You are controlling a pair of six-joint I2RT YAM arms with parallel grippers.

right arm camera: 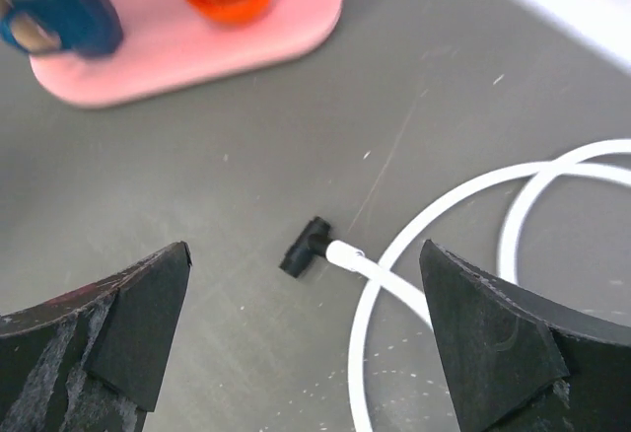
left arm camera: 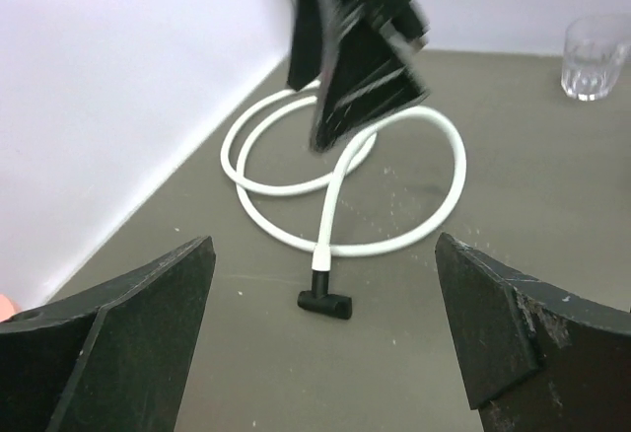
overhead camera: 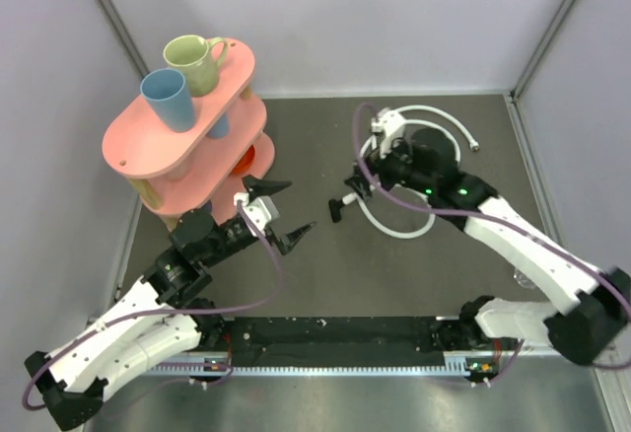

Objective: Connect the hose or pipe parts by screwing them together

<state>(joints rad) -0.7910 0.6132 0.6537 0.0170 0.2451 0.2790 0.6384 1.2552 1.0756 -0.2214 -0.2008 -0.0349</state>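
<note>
- The small black T-shaped connector [overhead camera: 342, 205] lies near the middle of the grey surface [overhead camera: 315, 136]. It sits on one end of the long thin white flexible hose [left arm camera: 331, 210], whose loops run off toward 2 o'clock.
- The two look joined, but I cannot tell how far the thread has gone home.
- My right hand [overhead camera: 357, 180] hovers just beside the connector at its 1 o'clock, fingers spread wide, grasping nothing.
- My left hand [overhead camera: 292, 207] waits near it at 9 o'clock, also released and empty.
- The coil looks springy. If the thread is shallow, its twist could back the joint off.
- The right arm's purple cable [overhead camera: 404, 203] crosses the loops and could drag the hose when I pull away.
- A clear drinking glass [left arm camera: 595, 55] stands at 4 o'clock and a pink three-tier stand [overhead camera: 177, 146] at 10 o'clock, so a wide swing could strike either.
</note>
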